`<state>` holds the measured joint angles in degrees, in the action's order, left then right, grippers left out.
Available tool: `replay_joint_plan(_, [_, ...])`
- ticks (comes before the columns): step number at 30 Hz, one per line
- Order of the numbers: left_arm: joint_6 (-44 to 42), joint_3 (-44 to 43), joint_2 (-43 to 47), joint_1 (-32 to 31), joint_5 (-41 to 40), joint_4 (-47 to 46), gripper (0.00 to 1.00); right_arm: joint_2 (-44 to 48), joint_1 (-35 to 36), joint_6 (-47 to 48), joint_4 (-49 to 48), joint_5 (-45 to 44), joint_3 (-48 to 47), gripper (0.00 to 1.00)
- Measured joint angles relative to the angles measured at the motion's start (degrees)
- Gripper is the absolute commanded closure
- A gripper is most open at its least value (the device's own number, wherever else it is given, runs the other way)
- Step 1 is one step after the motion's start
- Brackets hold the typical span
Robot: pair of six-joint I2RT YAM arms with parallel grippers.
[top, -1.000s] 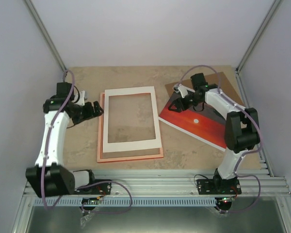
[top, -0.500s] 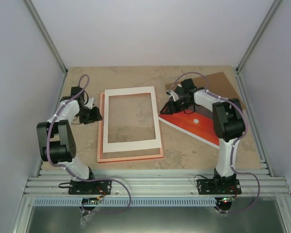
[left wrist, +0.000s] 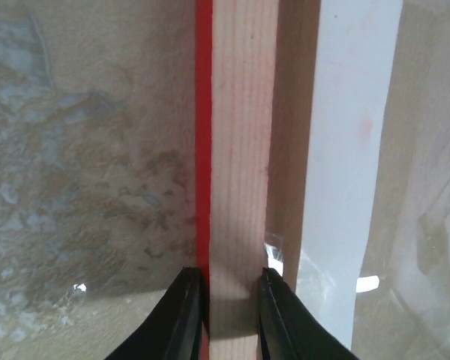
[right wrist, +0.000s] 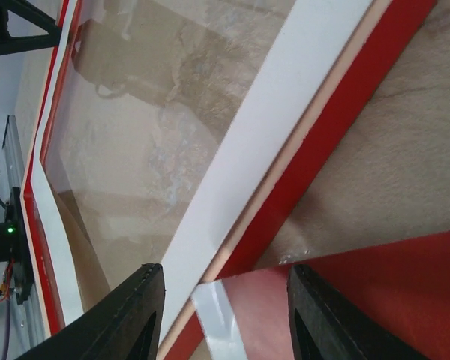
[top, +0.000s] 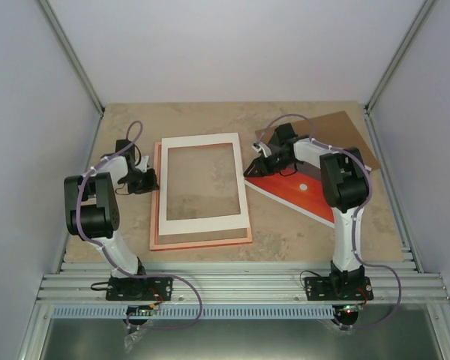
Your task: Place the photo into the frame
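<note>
From my station the frame (top: 202,240) reads pale orange-pink on its upturned face. The left wrist view adds a faint wood grain there and a bright red stripe along one edge. The mat (top: 206,223) is plain white. The photo (top: 296,199) is saturated red-orange with a small white dot (the sun) and what I take to be dark hills, though they are half hidden; its border is white. The backing board (top: 349,127) is flat brown, and the table (top: 285,232) is mottled beige, like stone.
</note>
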<state>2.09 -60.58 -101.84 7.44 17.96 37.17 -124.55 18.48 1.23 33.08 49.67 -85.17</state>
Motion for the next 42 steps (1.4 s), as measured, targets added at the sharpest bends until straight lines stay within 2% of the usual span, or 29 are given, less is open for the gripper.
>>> replay_joint_plan(8, [2.69, -2.82, -2.51, -0.11, 0.35, -2.25, 0.93, -1.29, -2.08, 1.95, 1.55, -1.01, -2.54, 0.54])
replay_joint_plan(13, [4.24, -7.26, -6.21, -2.27, 0.09, -4.42, 0.95, -0.92, -8.24, 5.27, 3.91, -3.50, -0.59, 0.55])
replay_joint_plan(17, [4.39, -11.30, -9.40, -6.40, -0.66, -6.19, 0.93, 1.14, -13.64, 7.28, 5.60, -3.72, 1.75, 0.54])
replay_joint_plan(18, [4.39, -12.37, -10.19, -7.58, -0.90, -6.45, 0.87, 1.66, -14.62, 7.67, 5.79, -4.15, 2.12, 0.54])
replay_joint_plan(20, [4.55, -14.51, -11.74, -9.33, -1.20, -6.64, 0.60, 2.71, -16.11, 8.20, 6.14, -5.11, 2.78, 0.54])
replay_joint_plan(21, [4.96, -15.37, -12.35, -10.01, -1.20, -6.67, 0.50, 3.23, -16.37, 8.24, 6.25, -5.40, 3.02, 0.54])
replay_joint_plan(27, [1.99, -15.76, -10.43, -10.25, -1.36, -6.71, 0.02, 6.38, -15.56, 8.70, 6.40, -5.38, 3.58, 0.54])
replay_joint_plan(32, [-14.40, -13.73, 0.17, -9.97, 2.97, -4.02, 0.01, 10.86, -15.28, 9.77, 6.19, -5.38, 5.73, 0.54])
replay_joint_plan(35, [-24.65, -12.98, 5.64, -12.33, 4.48, -1.16, 0.04, 12.70, -14.78, 9.46, 5.57, -5.38, 6.86, 0.54])
replay_joint_plan(39, [-31.67, -12.83, 5.20, -18.12, 5.11, 1.31, 0.06, 12.72, -12.35, 7.74, 4.04, -5.31, 7.48, 0.54])
replay_joint_plan(42, [-37.24, -13.35, 2.10, -21.70, 6.36, 5.88, 0.03, 12.04, -10.54, 6.47, 3.15, -5.05, 7.43, 0.54])
